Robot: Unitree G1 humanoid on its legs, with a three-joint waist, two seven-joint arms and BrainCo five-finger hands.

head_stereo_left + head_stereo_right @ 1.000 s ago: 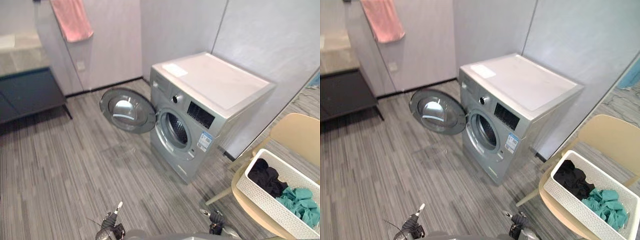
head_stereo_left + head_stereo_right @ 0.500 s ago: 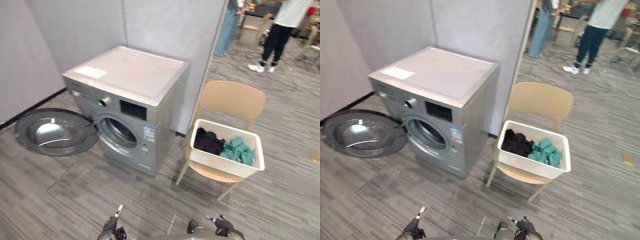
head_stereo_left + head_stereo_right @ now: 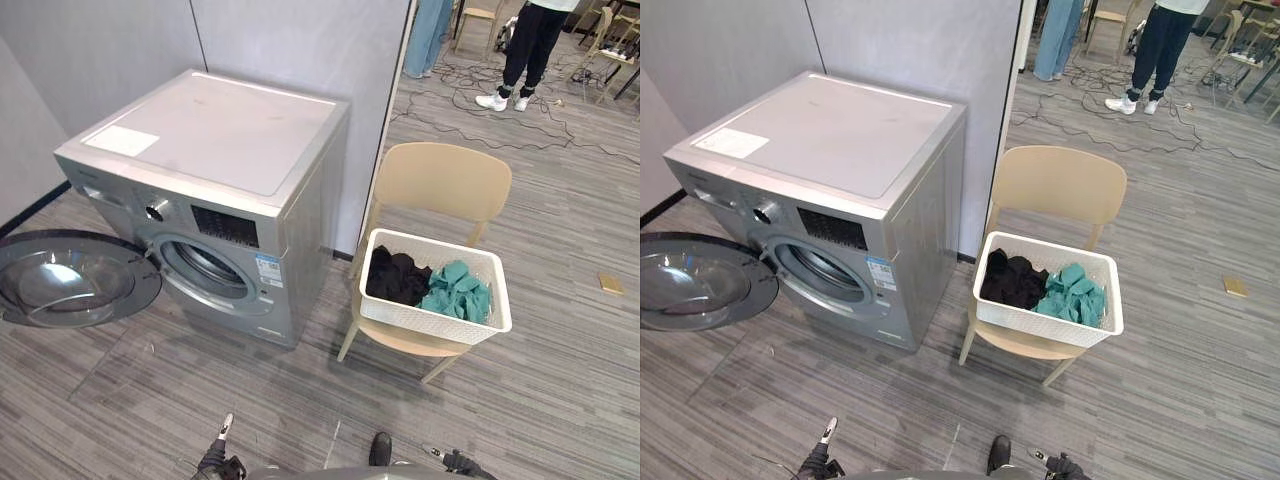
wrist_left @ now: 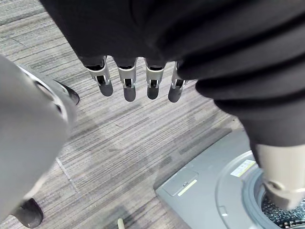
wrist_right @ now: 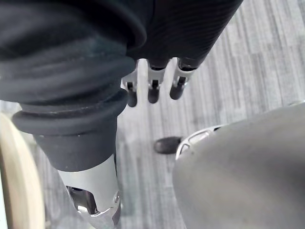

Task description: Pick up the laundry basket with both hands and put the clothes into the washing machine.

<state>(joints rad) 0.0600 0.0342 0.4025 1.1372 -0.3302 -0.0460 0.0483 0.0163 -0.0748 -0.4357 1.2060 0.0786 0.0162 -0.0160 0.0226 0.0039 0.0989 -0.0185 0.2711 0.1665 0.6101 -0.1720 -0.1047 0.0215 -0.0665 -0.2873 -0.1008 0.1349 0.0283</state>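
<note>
A white laundry basket (image 3: 432, 326) stands on the seat of a beige chair (image 3: 441, 180), right of the washing machine. It holds black clothes (image 3: 394, 278) and teal clothes (image 3: 456, 292). The silver washing machine (image 3: 222, 150) stands against the wall, its round door (image 3: 68, 288) swung wide to the left and the drum opening (image 3: 204, 269) uncovered. My left hand (image 4: 127, 84) hangs over the floor with straight fingers and nothing in it. My right hand (image 5: 153, 88) also hangs low over the floor, fingers straight and empty. Both hands are well short of the basket.
A grey partition (image 3: 300, 40) runs behind the machine and ends beside the chair. Beyond it, people's legs (image 3: 522, 50) stand at the far right among floor cables (image 3: 470, 112). A small tan object (image 3: 608, 283) lies on the floor right of the chair.
The whole picture has swung to the right, so the camera moved. The chair and basket now sit near the middle, and the machine and its door lie further left.
</note>
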